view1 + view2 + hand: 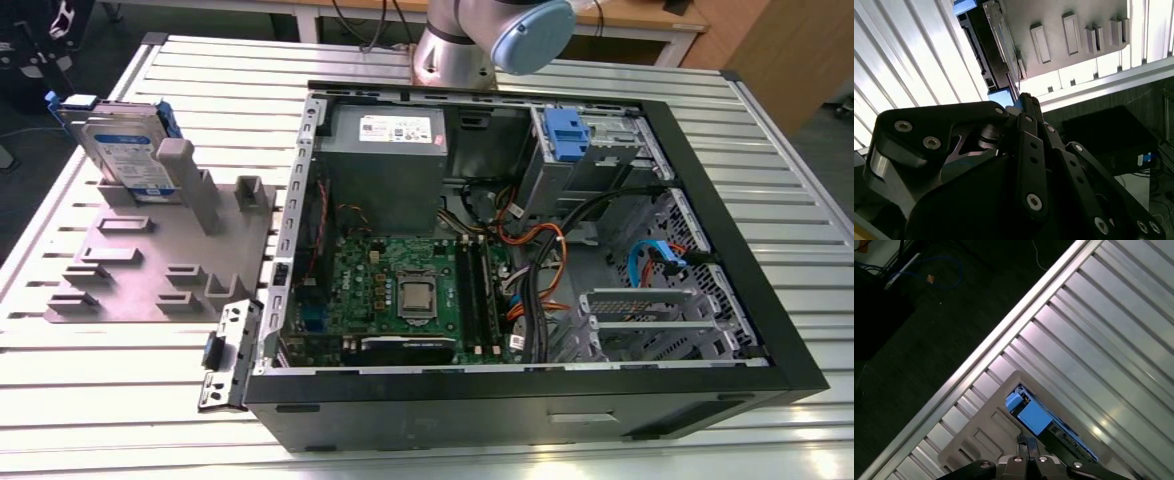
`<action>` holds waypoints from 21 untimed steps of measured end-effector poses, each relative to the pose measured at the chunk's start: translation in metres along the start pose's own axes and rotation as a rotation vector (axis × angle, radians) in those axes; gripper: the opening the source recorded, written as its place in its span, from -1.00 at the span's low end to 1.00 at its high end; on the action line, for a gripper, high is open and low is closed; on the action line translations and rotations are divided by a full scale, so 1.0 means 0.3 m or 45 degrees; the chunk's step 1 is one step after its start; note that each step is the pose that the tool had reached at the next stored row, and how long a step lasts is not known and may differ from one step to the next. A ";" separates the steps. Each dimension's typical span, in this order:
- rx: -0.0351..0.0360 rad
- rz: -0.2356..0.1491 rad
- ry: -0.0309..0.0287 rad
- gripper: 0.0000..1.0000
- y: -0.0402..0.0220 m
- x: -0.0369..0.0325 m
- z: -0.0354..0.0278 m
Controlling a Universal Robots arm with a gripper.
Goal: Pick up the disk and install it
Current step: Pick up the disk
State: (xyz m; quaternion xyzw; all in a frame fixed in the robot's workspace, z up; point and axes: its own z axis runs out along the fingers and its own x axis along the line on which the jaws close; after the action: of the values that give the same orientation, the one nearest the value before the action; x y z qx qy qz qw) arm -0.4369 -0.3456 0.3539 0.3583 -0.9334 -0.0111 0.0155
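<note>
The disk (127, 150) stands on edge in the grey fixture plate (147, 270) at the exterior view's far left, its silver face with a white-and-blue label showing inside a blue carrier. In the first wrist view I look down on the disk's (1031, 416) blue top edge, with my gripper (1027, 441) just above it and its fingertips pressed together on nothing. The second wrist view has my gripper's (1025, 97) black linkages in front, tips near the blue corner of the disk (986, 50), a gap between them.
An open black computer case (534, 400) lies on the slatted metal table (107, 400), with a motherboard, cables and a blue drive bay (567, 135) at its back. The arm's base (461, 50) stands behind the case. The table edge (969, 365) and dark floor run close to the fixture.
</note>
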 end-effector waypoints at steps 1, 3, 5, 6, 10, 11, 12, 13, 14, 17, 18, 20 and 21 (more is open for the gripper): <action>0.0008 -0.011 -0.0007 -0.79 0.000 0.000 0.000; 0.0015 -0.033 -0.0024 -0.79 0.000 0.000 0.001; 0.0011 -0.064 -0.0035 -0.79 0.000 0.000 0.002; 0.0009 -0.079 -0.0038 -0.79 0.000 0.000 0.002; 0.0000 -0.116 -0.0045 -0.79 0.000 0.000 0.003; 0.0000 -0.117 -0.0045 -0.79 0.000 0.000 0.002; 0.0000 -0.117 -0.0045 -0.79 0.000 0.000 0.002; 0.0001 -0.121 -0.0044 -0.79 0.000 0.000 0.003; 0.0001 -0.124 -0.0043 -0.79 0.000 0.000 0.003; 0.0002 -0.125 -0.0042 -0.79 0.000 0.000 0.003; 0.0001 -0.125 -0.0042 -0.79 0.000 0.000 0.003; 0.0002 -0.126 -0.0042 -0.79 0.000 0.000 0.003; 0.0002 -0.126 -0.0042 -0.79 0.000 0.000 0.003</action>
State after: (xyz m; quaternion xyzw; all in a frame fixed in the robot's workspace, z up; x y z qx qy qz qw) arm -0.4370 -0.3456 0.3531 0.4040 -0.9146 -0.0124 0.0134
